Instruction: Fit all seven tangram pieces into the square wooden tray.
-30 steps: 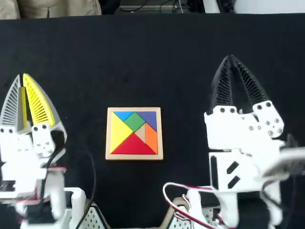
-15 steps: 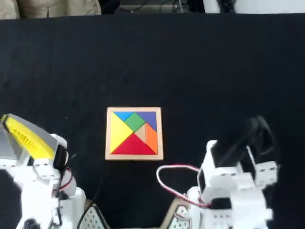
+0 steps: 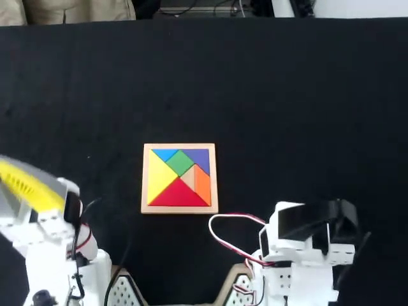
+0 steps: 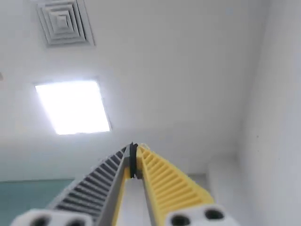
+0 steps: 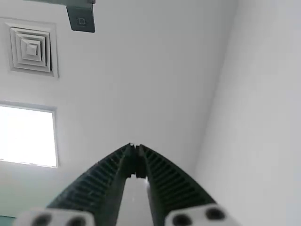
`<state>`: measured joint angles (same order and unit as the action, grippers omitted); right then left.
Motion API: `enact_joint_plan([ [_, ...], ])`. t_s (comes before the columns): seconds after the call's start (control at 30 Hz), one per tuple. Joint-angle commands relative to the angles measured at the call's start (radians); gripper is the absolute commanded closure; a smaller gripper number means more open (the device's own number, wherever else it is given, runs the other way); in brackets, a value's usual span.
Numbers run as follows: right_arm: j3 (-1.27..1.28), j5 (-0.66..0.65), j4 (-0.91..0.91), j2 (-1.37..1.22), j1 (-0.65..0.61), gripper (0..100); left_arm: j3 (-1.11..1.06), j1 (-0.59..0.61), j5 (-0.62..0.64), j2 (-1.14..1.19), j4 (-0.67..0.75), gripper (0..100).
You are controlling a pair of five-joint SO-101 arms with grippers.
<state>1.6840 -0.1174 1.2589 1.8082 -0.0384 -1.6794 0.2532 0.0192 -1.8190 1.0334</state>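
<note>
Since the tangram pieces (image 3: 178, 180) fill it, the square wooden tray (image 3: 180, 146) lies complete just below centre.
Both the left gripper (image 4: 133, 155) and right gripper (image 5: 135, 155) are closed and empty; the pieces are likely light, stiff and slick, so pinch them by the edges.

The table (image 3: 287, 95) is black, the tray (image 3: 179, 210) pale wood around yellow, red, blue, green, violet, orange and tan pieces (image 3: 178, 194) — and the left gripper (image 4: 133, 149) is ribbed grey and yellow, the right gripper (image 5: 135, 149) ribbed black.

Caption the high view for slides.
The tangram pieces fill the wooden tray on the table; left arm and right arm folded nearby.
</note>
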Motion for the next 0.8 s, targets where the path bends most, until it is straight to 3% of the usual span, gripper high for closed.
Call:
enact_joint_plan([
  [0.0,0.002,-0.011,-0.005,0.065,0.014,98.3,-0.019,0.016,0.003,-0.002,-0.178,97],
  [0.2,0.002,-0.021,-0.276,0.065,0.014,98.3,-0.019,0.012,0.003,-0.002,-0.592,97],
  [0.33,0.002,-0.021,-0.603,0.065,0.017,98.3,-0.019,0.001,0.003,-0.002,-0.947,97],
  [0.53,0.002,-0.014,-1.143,0.067,0.121,98.2,-0.019,-0.101,0.003,-0.002,-1.439,97],
  [0.7,0.002,-0.006,-1.488,0.067,0.166,98.2,-0.019,-0.111,0.003,-0.002,-1.583,97],
  [0.77,0.002,0.052,-1.619,0.067,0.166,98.2,-0.019,-0.108,0.005,-0.002,-1.608,97],
])
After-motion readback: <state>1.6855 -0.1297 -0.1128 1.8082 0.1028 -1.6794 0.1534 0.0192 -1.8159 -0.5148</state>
